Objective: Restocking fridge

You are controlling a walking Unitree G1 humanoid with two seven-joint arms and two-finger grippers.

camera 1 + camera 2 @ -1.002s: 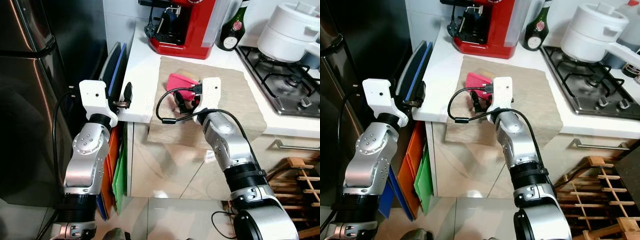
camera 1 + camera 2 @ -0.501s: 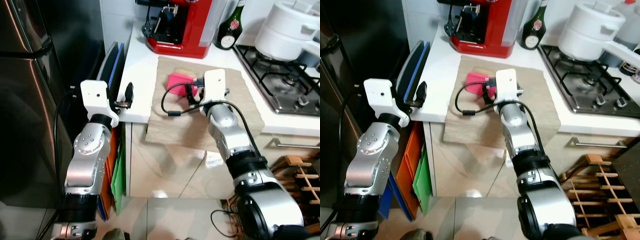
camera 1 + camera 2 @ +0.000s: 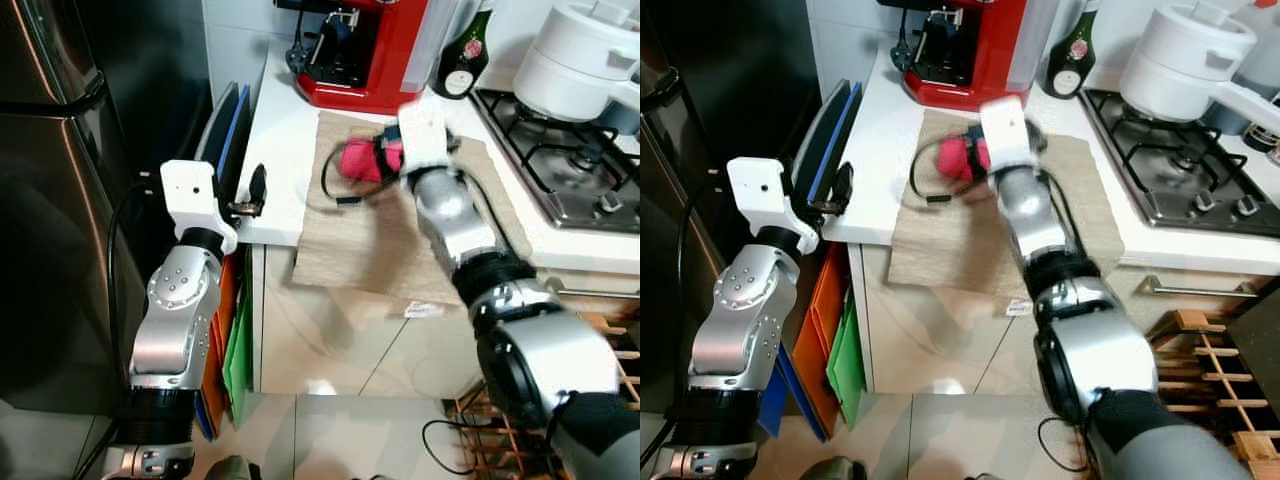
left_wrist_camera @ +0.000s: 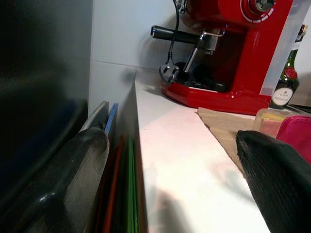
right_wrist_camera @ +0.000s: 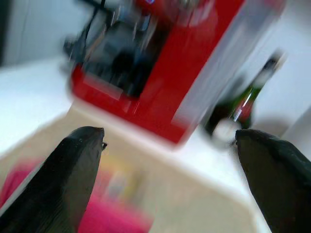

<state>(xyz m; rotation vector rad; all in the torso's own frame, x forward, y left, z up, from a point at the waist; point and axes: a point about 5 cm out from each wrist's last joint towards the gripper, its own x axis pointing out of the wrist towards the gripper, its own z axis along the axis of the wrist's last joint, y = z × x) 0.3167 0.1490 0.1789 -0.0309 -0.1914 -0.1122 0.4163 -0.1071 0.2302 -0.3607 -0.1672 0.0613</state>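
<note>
You are in a home kitchen: a white surface (image 3: 285,130) carries a red espresso machine (image 3: 375,50) and a green bottle (image 3: 462,60), beside a gas hob (image 3: 560,165) with a white pot (image 3: 580,60); a dark fridge (image 3: 60,200) stands left.

The left arm is raised and bent, its hand (image 3: 256,186) held level with fingers spread. The right arm reaches forward, blurred, its hand (image 5: 170,160) apparently wide open.
</note>
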